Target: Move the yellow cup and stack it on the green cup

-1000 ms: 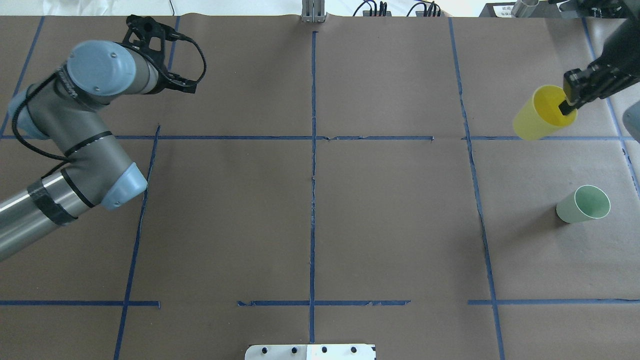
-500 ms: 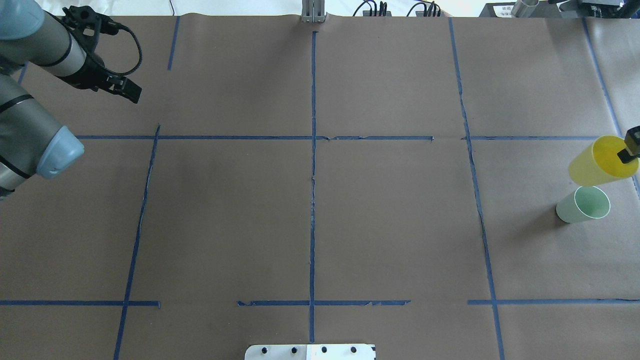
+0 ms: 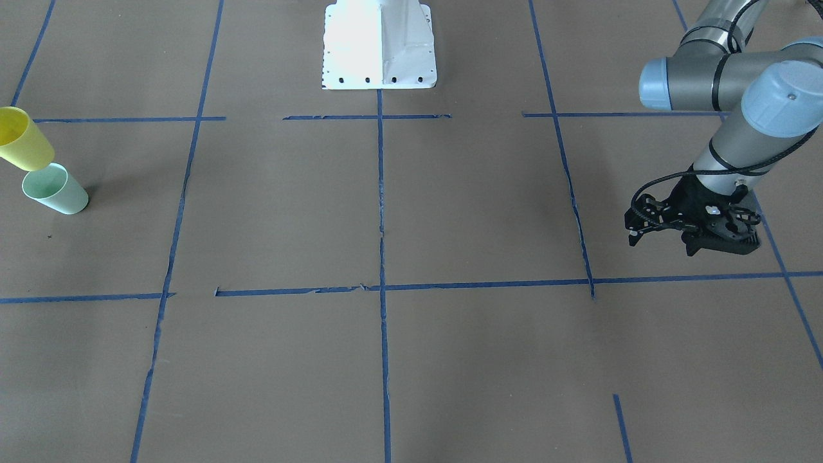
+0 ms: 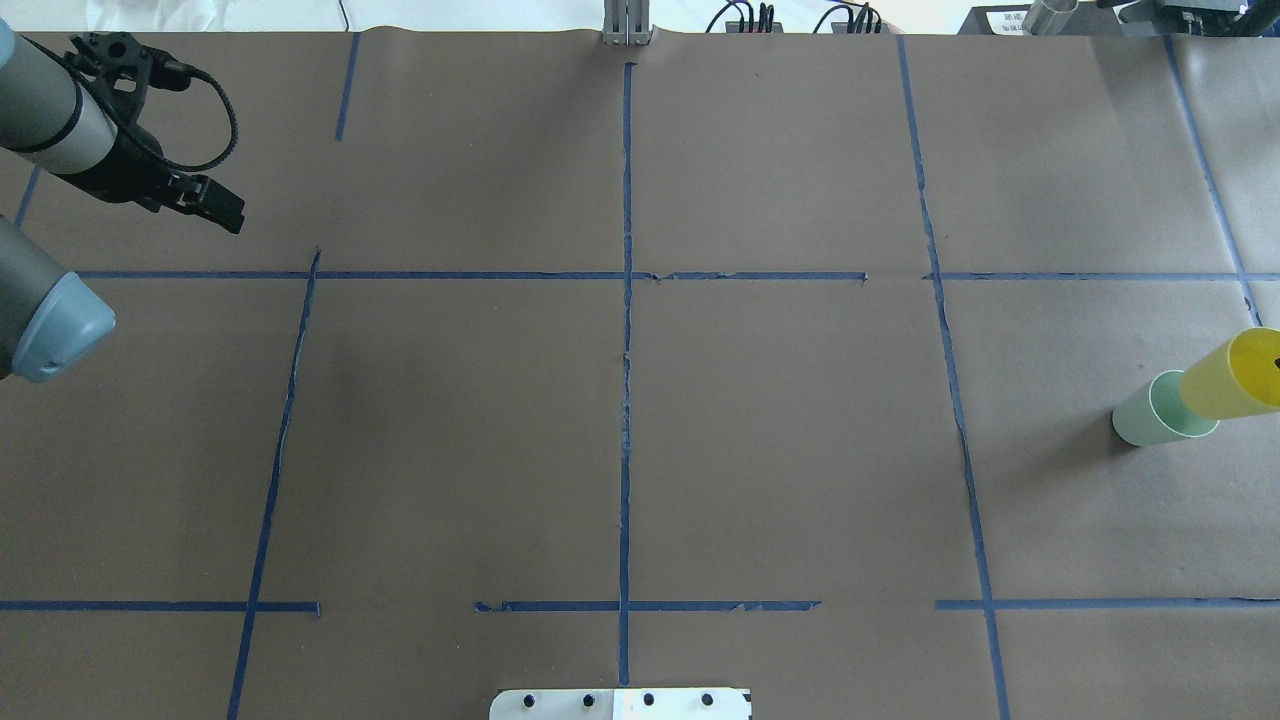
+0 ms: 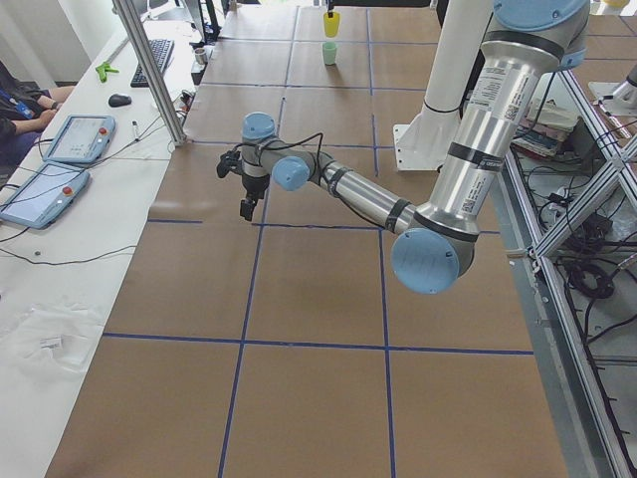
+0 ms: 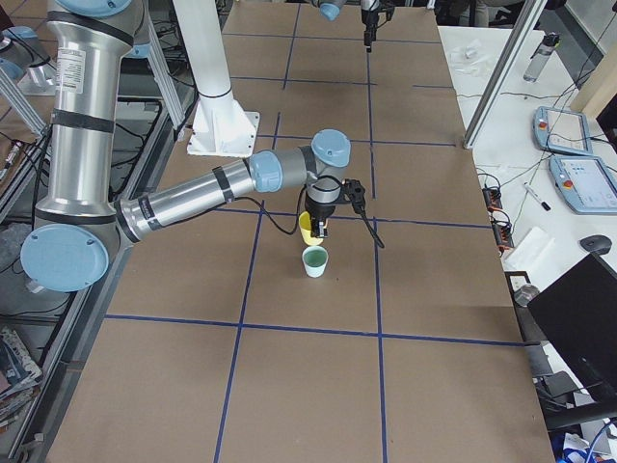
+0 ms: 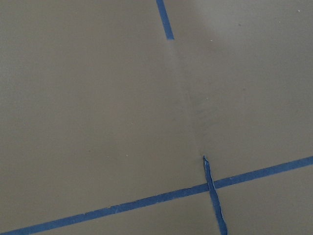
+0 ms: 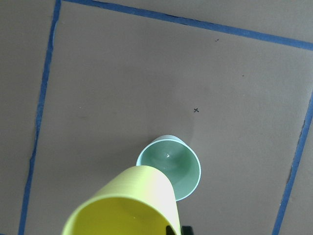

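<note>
The yellow cup (image 4: 1228,376) hangs tilted in my right gripper (image 6: 319,228), its base just over the rim of the green cup (image 4: 1150,414). The green cup stands upright on the table at the far right. In the right wrist view the yellow cup (image 8: 128,204) covers the near edge of the green cup (image 8: 172,165), and a black fingertip (image 8: 170,229) pinches its rim. Both cups also show in the front-facing view, yellow (image 3: 20,145) above green (image 3: 55,189). My left gripper (image 4: 222,212) is open and empty above the far left of the table.
Brown paper with a blue tape grid (image 4: 626,275) covers the table. The white robot base plate (image 3: 379,45) sits at the near middle edge. Cables and a metal post (image 4: 626,22) line the far edge.
My right gripper has carried the yellow cup from the far right corner toward the robot, to just above the green cup. My left arm has drawn back to the left.
</note>
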{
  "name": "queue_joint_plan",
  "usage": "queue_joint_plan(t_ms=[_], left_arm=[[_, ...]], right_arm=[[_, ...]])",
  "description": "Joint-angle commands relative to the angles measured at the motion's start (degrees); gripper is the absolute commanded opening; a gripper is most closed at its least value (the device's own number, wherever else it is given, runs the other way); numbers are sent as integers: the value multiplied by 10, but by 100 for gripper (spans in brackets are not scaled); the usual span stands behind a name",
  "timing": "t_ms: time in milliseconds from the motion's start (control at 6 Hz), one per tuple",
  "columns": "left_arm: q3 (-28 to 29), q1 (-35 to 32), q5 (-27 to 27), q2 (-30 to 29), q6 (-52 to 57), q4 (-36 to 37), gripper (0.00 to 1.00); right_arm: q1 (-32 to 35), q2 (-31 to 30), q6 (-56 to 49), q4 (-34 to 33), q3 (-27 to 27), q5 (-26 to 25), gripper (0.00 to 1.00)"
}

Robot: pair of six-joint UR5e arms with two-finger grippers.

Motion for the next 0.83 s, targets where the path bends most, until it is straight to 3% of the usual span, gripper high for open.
queue_joint_plan(t_ms=[0, 667], left_arm=[[-10, 0, -1, 2, 0, 0, 100], [-12, 0, -1, 2, 0, 0, 100]], right_arm=[[-1, 6, 0, 42, -47, 2, 0], [-9, 23, 0, 42, -73, 2, 2]])
